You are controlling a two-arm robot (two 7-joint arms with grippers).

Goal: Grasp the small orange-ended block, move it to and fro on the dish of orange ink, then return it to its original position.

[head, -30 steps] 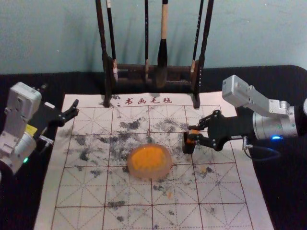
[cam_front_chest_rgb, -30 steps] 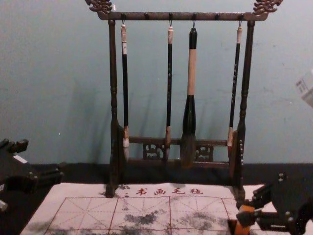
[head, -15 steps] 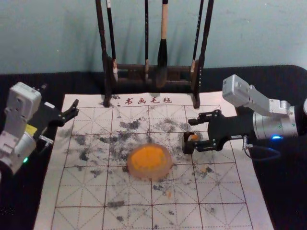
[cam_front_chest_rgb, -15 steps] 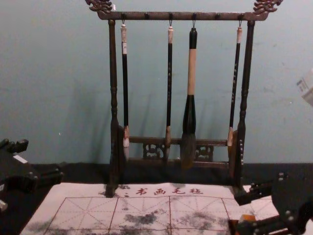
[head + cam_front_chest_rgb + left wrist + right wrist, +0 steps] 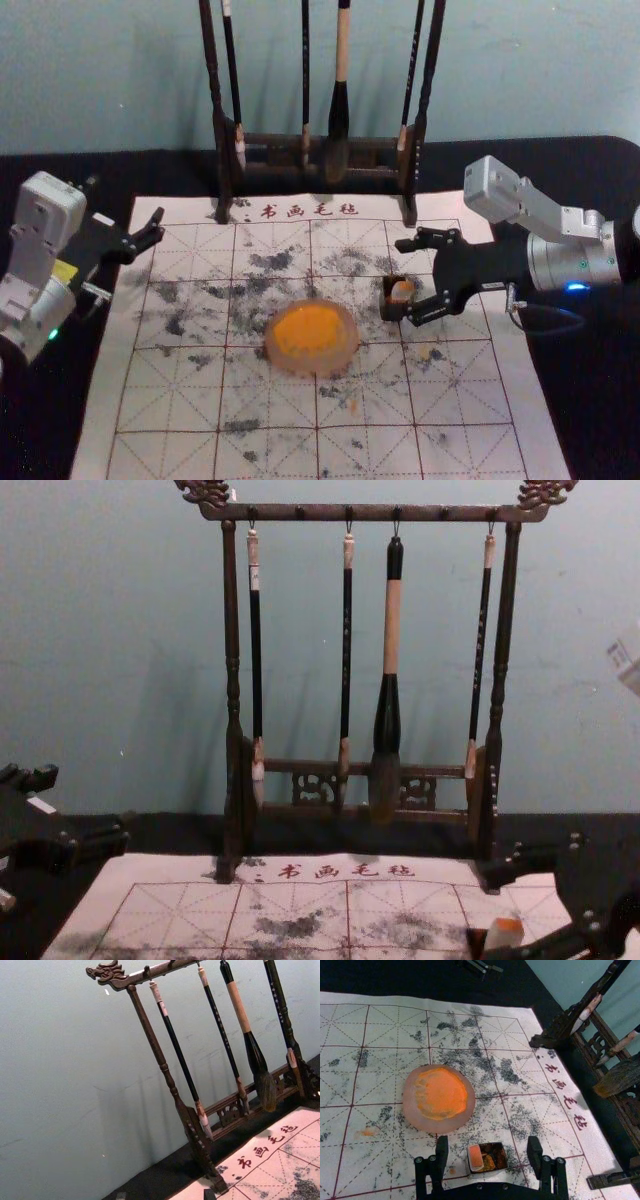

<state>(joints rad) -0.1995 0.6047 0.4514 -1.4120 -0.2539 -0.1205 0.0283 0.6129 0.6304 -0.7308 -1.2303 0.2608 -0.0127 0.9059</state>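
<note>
The right pincer (image 5: 409, 281), released and empty, has its fingers either side of the small, orange-ended block (image 5: 475, 1157) in an open black box (image 5: 388, 302), at two o'clock from the round pinkish ink dish (image 5: 349, 352). Sideways drift could drag the box; brushing the block's end could smear ink. The left pincer (image 5: 88, 802) idles, spread, at ten o'clock.

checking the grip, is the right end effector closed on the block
No, the right end effector is open, and the block sits in a small box.
</note>
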